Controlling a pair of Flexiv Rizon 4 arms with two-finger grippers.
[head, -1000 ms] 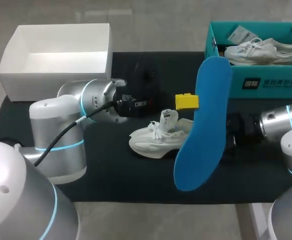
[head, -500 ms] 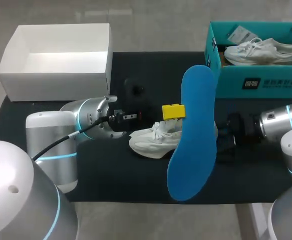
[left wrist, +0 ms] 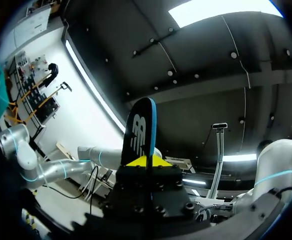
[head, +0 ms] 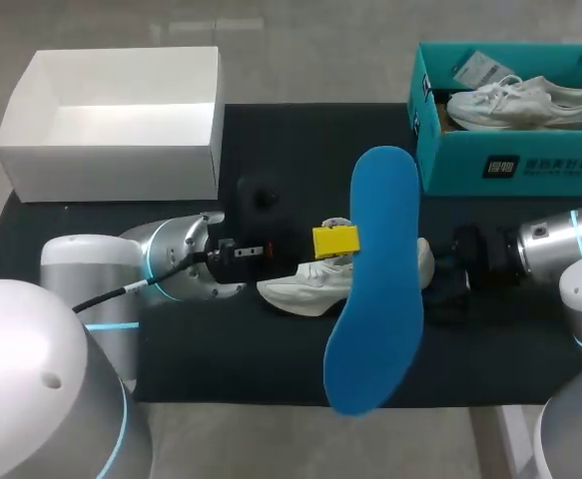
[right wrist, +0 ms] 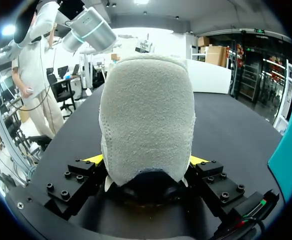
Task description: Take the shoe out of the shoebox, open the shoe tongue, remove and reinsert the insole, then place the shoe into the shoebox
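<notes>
While the white box (head: 111,170) sits open well to the left of the shoe (head: 305,284), the left arm (head: 176,267) is raised high over the black mat (head: 231,349), pointing toward the shoe. From above, the left gripper (head: 335,239) shows as one yellow block just over the shoe's laces, and I can't see its grip from there. The left wrist view settles it: both yellow tips are pinched tight on the insole (left wrist: 140,131), which stands up thin and edge-on between them, dark on one face with a blue rim.

From overhead the insole (head: 375,289) is a broad blue shape, tilted, covering the back half of the shoe and reaching past it toward the near edge of the mat. The shoe stands upright on the mat, toe toward the left arm.

Right of the shoe, the right arm (head: 550,249) comes in level. Overhead, the insole hides its fingers; the right wrist view shows the right gripper (right wrist: 146,162) spread wide, a yellow tip against each side of the shoe's heel, holding it.

Beyond the shoe to the right stands the teal shoebox (head: 530,165), with a second white shoe (head: 520,103) inside.
</notes>
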